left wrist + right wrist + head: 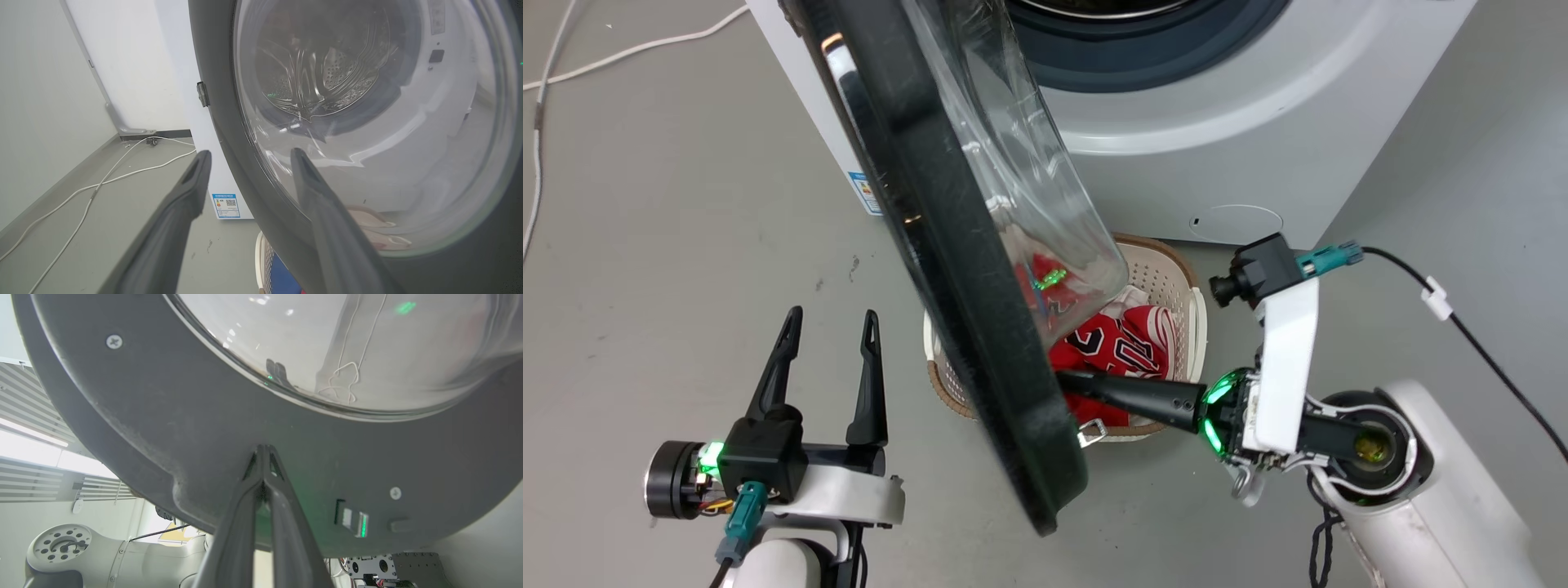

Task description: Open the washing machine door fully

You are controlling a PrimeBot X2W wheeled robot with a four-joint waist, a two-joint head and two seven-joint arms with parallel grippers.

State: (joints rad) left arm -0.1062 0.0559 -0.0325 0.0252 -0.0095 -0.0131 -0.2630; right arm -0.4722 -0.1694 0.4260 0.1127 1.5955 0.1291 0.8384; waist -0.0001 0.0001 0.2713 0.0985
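The washing machine door is shown wide open, standing out from the front of the washing machine and seen nearly edge-on in the head view. Its black rim slants down the middle of that view, with the clear glass bowl bulging toward the machine. The drum opening is uncovered behind it. The door is judged to be close to fully open.

The right gripper is held on the inner side of the door. Its two fingers are pressed together with nothing between them, and in the right wrist view their tips are set against the dark rim just below the glass. The closed fingers are judged to serve as a single stiff rod, placed there so that the door can be pushed outward.

The left gripper is kept on the outer side of the door, apart from the rim. Its fingers are spread and nothing is held. It is probably parked there rather than taking part in the push.

A pale basket is set on the floor in front of the machine, beneath the door. A red garment with white and black lettering is held in it, partly seen through the glass, with some pale cloth beside it.
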